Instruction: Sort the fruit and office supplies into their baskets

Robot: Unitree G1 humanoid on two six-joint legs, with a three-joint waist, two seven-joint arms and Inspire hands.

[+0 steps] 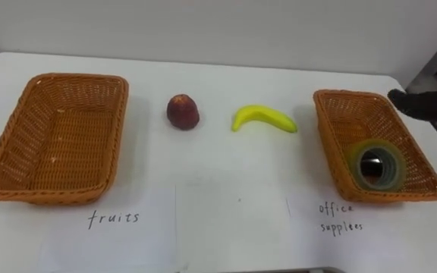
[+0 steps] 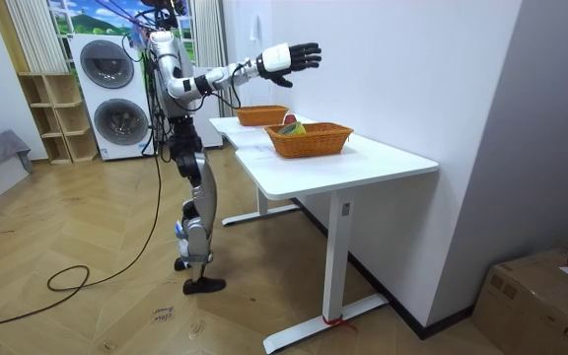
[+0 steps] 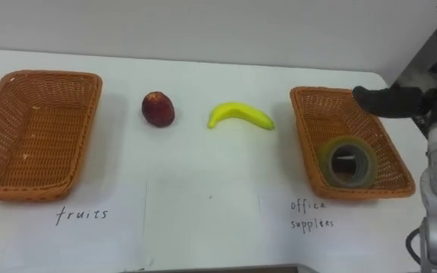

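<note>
A dark red, round fruit with a dull skin (image 1: 182,111) and a smooth yellow curved banana (image 1: 264,118) lie near each other on the white table top (image 1: 226,220), between two baskets and inside neither. The banana rests on its side with its arch toward the far edge.

A translucent yellowish roll of tape with a dark core (image 1: 376,165) lies in the near end of the right-hand rectangular basket of orange-brown woven wicker (image 1: 332,140), leaning against its near wall. The matching woven wicker basket on the left (image 1: 59,144) holds nothing; its tight weave and sloping walls are plain to see. Thin paper sheets with handwritten words (image 1: 114,218) lie on the table just before each basket.

The robot's black right hand (image 3: 397,100) hangs over the far right corner of the right basket. In the room view it is raised well above the table with its fingers straight and spread apart, holding nothing.
</note>
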